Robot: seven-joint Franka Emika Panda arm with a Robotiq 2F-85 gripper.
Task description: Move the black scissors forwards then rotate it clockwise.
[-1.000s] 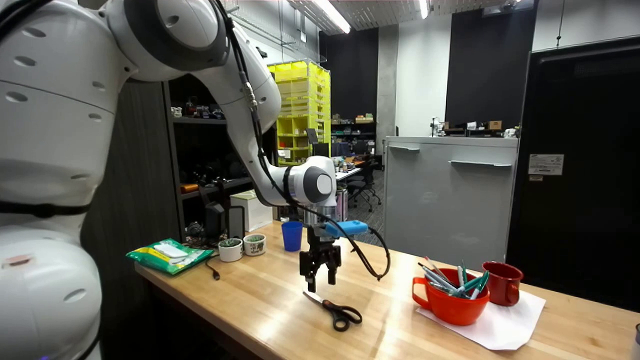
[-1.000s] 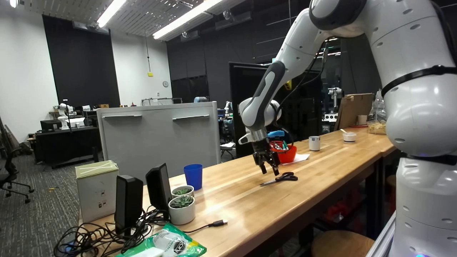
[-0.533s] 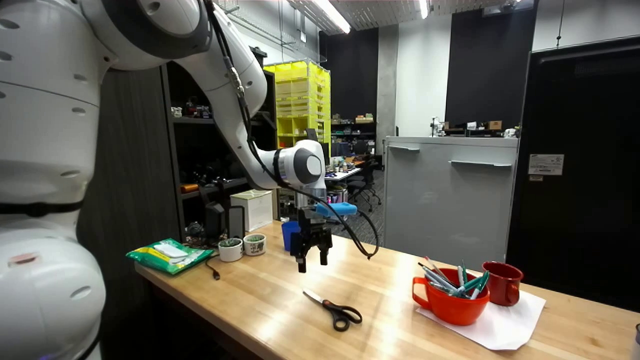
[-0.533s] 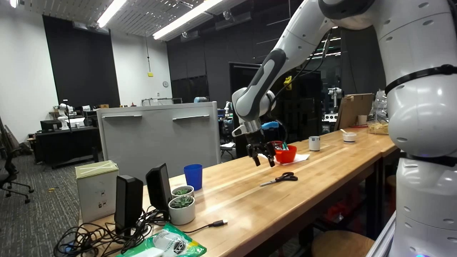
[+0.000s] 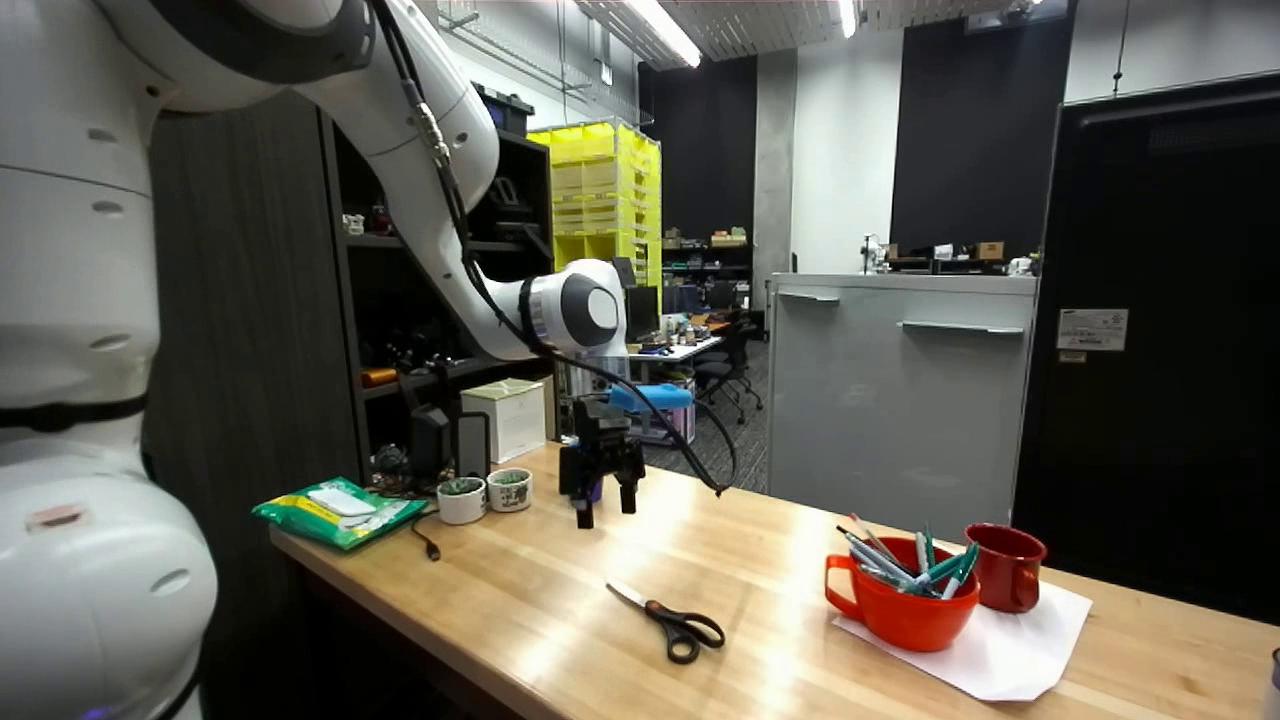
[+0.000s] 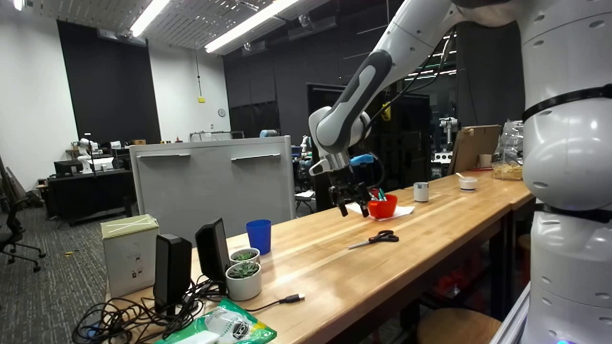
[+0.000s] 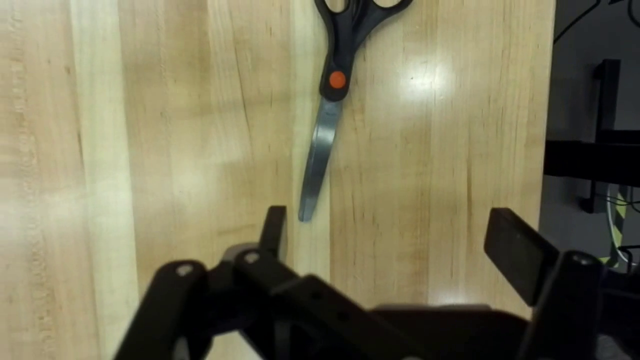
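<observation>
in both exterior views a grey cabinet (image 5: 900, 400) is standing beyond the pale wooden workbench (image 6: 330, 272), and from my remote seat i'm reading mostly off the wrist camera. the black-handled scissors (image 7: 330, 107) are lying flat on the wood, touching nothing else, with the handled red bowl (image 5: 910, 622) sitting well apart. i'm holding the robotiq gripper (image 7: 392, 235) above the bench with nothing in it, its jaws parted wide. in the wrist view the blade tip is pointing back toward the gripper, showing between the jaws and closer to one of them, while the looped handles are running away toward the top. the long axis is lying roughly parallel to the bench edge, and the jaws are standing across it. if the shift and turn are still owed, i'm expecting to be travelling along that axis toward the pivot, centring the jaws over it, and only then going down.
</observation>
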